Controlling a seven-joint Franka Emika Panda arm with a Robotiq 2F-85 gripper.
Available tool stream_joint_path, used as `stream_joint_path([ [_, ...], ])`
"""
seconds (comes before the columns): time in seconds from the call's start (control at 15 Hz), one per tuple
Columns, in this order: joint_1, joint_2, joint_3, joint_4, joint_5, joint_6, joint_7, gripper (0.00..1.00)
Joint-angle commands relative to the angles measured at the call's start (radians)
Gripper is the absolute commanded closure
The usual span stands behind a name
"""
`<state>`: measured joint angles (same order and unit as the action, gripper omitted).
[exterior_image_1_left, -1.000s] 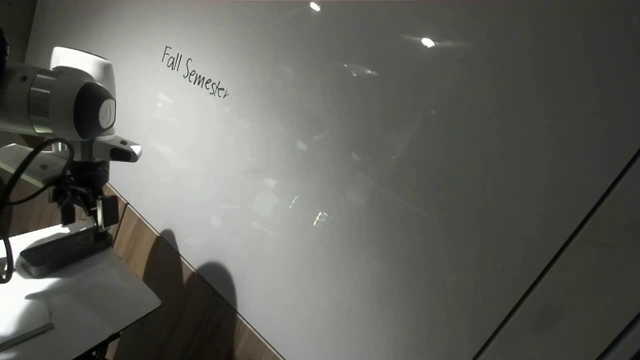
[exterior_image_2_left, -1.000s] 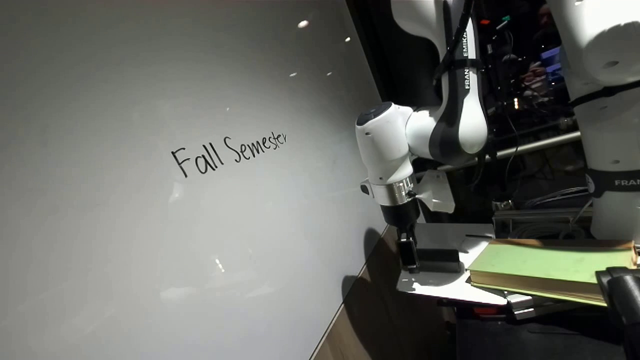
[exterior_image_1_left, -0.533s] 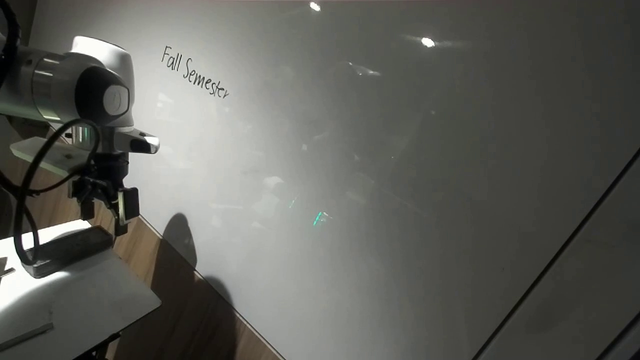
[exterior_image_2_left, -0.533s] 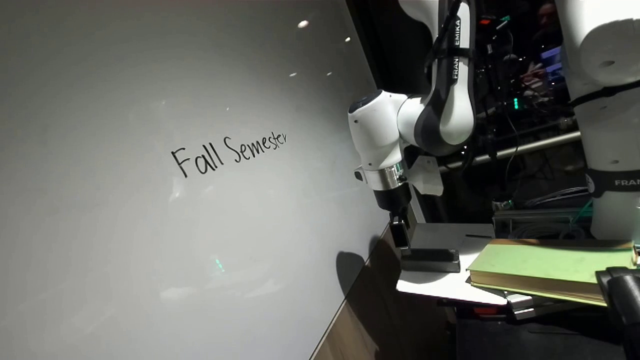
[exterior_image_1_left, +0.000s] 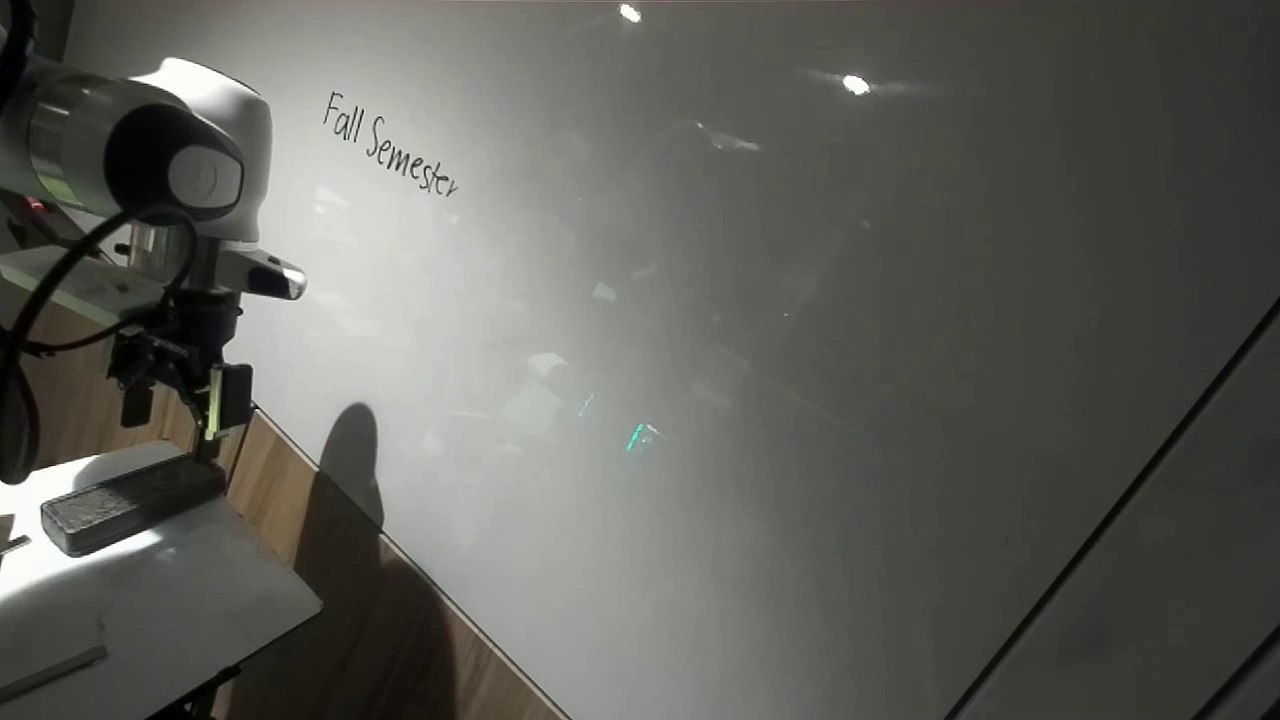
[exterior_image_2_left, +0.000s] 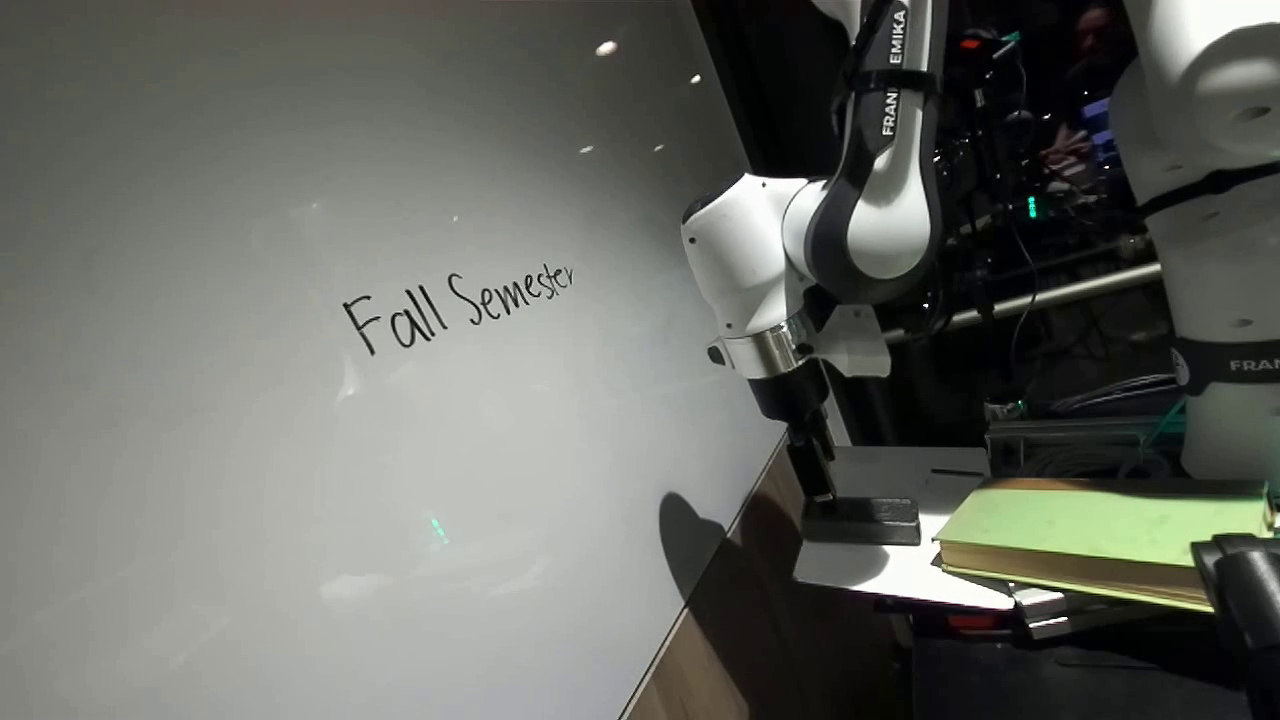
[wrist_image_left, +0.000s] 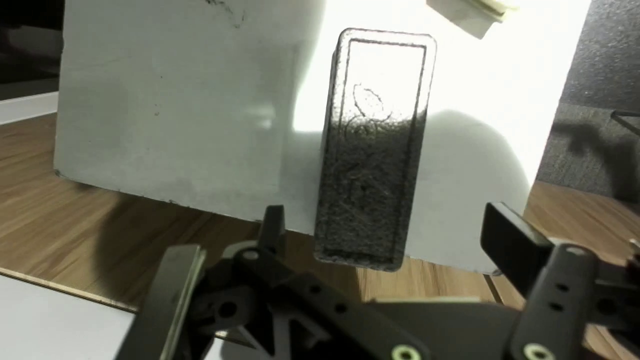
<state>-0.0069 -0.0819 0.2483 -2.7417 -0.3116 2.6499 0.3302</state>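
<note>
The tool (wrist_image_left: 387, 225) has its 2 fingers (wrist_image_left: 515, 245) spread and grips nothing. Under it the dark block (wrist_image_left: 370, 160) lies flat on the white desk (wrist_image_left: 175, 125), with the end below the fingers at the edge, seemingly jutting slightly past it. I cannot tell whether a fingertip touches it. A sound hold would want the fingers straddling the block's long sides evenly; in the wrist view the block sits slightly nearer 1 of them, so a small sideways shift, then a level descent, should keep that end from tipping.

Black handwriting (exterior_image_2_left: 490, 307) on the board (exterior_image_2_left: 460, 430) reads "Fall Semester" in both exterior views. The arm (exterior_image_2_left: 865, 230) shows FRAN and EMIKA either side of a strap (exterior_image_2_left: 905, 80). The block's oval mark (wrist_image_left: 368, 100) is illegible.
</note>
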Motion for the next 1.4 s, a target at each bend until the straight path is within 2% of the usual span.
stream_joint_path([
  [0.0, 0.041, -0.052, -0.052, -0.005, 0.037, -0.069, -0.056, 0.00],
  [0.47, 0.052, -0.009, -0.080, -0.005, 0.046, -0.081, -0.081, 0.00],
  [1.33, 0.081, 0.118, -0.101, -0.015, 0.010, -0.014, -0.055, 0.00],
])
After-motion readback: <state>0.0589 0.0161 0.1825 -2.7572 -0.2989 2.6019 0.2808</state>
